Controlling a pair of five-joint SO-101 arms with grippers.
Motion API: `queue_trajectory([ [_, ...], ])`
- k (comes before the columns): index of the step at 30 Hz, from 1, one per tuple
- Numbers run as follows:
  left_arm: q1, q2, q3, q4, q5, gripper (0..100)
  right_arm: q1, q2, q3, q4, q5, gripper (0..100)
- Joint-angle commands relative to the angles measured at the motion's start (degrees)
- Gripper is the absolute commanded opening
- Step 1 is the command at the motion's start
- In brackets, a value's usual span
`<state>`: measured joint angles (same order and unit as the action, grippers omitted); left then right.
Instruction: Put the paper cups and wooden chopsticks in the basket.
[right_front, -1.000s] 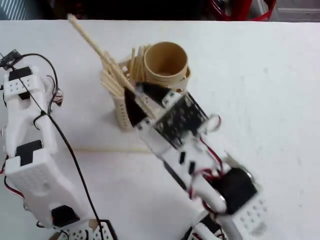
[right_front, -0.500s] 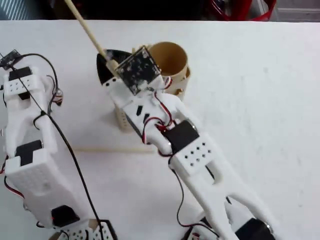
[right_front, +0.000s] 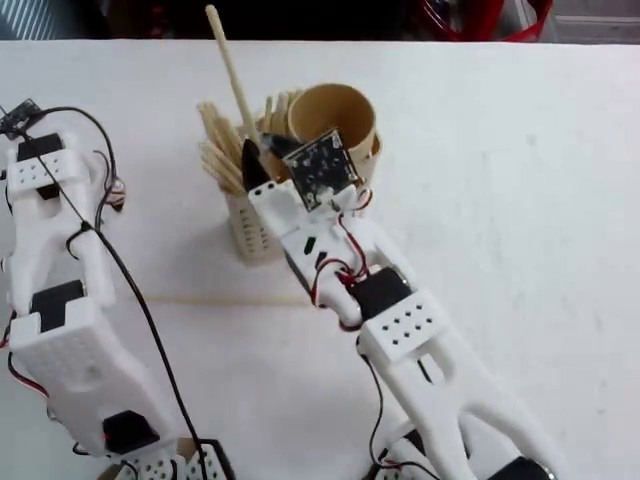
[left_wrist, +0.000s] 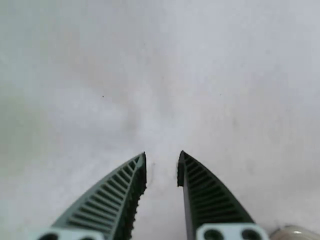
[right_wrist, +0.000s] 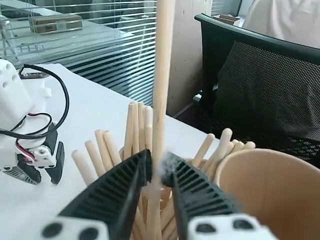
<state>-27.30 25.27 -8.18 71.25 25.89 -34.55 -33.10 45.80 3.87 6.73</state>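
Wooden chopstick is clamped by the right gripper's fingers above the basket, while the left gripper's fingers are seen slightly apart.

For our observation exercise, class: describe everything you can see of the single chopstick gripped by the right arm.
The chopstick is a long, thin, pale wooden rod with a smooth surface. It stands nearly upright, leaning slightly, and rises well above everything around it. The right tool is shut on its lower part. Below the grip it runs down among the other chopsticks in the white basket, beside the paper cup.
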Motion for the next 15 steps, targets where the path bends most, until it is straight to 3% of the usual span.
queue_trajectory([
  [1,-0.40,-0.48,-0.70,-1.05,0.18,11,0.57,-4.26,-0.97,2.33,-0.62,16.6],
  [7,-0.13,-0.22,-0.79,-1.05,0.18,11,0.22,-7.25,-6.59,11.74,-0.26,15.3],
  [10,-0.75,0.22,-1.32,-0.70,-0.26,12,-1.01,-9.10,-9.85,23.87,2.99,10.1],
  [13,-1.10,-2.59,-2.02,0.97,-11.69,12,-1.98,-12.62,-12.84,40.92,11.78,1.8],
  [15,-1.10,-5.76,-2.99,4.40,-22.07,12,-1.45,-16.04,-14.15,52.35,16.88,2.4],
])
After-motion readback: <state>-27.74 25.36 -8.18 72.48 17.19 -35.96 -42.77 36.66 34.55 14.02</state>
